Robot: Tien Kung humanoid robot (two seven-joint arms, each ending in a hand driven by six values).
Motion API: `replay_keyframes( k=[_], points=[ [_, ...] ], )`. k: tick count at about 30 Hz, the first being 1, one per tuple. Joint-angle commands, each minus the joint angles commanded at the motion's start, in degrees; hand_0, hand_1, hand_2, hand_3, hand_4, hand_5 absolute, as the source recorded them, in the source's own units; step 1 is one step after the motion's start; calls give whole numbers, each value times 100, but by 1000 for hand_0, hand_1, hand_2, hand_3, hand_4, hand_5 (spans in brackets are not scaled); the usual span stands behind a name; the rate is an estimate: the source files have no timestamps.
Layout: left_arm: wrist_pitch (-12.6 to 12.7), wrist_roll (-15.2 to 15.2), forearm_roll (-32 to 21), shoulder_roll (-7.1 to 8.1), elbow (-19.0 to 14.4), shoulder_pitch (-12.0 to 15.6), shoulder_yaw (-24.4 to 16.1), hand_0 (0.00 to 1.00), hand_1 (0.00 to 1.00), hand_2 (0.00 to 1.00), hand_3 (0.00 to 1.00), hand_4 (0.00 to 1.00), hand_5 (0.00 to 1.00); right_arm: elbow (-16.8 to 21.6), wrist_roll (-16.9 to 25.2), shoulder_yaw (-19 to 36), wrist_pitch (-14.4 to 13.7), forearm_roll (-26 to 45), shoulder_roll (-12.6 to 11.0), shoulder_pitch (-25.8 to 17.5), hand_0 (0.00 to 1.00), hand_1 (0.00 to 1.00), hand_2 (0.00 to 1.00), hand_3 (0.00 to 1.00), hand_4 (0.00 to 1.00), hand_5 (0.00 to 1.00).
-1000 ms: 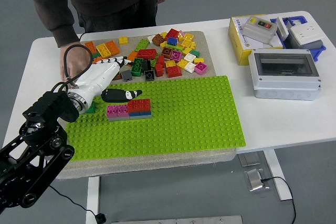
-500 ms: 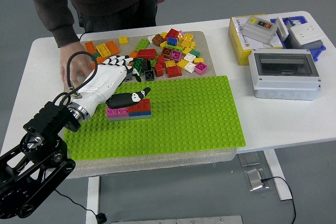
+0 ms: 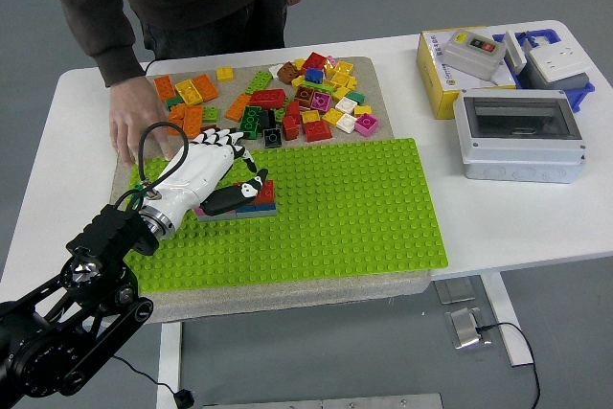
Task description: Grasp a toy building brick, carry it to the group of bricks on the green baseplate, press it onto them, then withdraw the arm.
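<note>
The green baseplate (image 3: 345, 208) lies on a tan mat. On its left part stands the group of bricks (image 3: 259, 196), red on top with pink, blue and grey parts. My left hand (image 3: 222, 171), white with black-tipped fingers (image 3: 243, 153), hovers over the left side of the group and hides its pink end. The fingers are spread and relaxed, the thumb lies against the group's front, and I see no brick in the hand. Loose bricks (image 3: 306, 102) of many colours lie in a pile behind the plate. My right arm is out of view.
A person stands at the far side, one hand (image 3: 139, 126) resting flat on the mat's left edge close to my hand. A yellow box (image 3: 445, 79), a grey enclosure (image 3: 522, 136) and a blue tray (image 3: 551, 55) stand at the right.
My left hand has pulled back from the loose pile toward me, and now lies lower over the brick group. The person's hand, partly hidden before, now shows more fully.
</note>
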Motion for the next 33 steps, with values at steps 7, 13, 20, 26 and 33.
replay_keyframes(
  k=[7,13,20,26,33],
  points=[
    [-39,39,22,9,-20,21,17,998,958,928,587,536,916,0,-3,34,8,-30,-2,3,633,627,616,618,444,721],
    [-83,63,8,36,-60,31,7,997,958,928,588,539,913,0,0,60,13,-36,-10,16,635,627,616,618,443,721],
    [-97,73,-22,37,-37,60,23,997,957,925,588,541,912,0,0,77,17,-44,-9,20,634,628,617,618,443,723],
    [-83,63,-50,35,1,90,4,995,956,924,589,543,904,0,0,67,19,-31,-6,23,634,628,616,619,442,724],
    [-62,50,-95,-5,72,107,-19,995,956,924,589,544,903,0,1,56,20,-17,2,27,634,628,616,618,441,725]
  ],
)
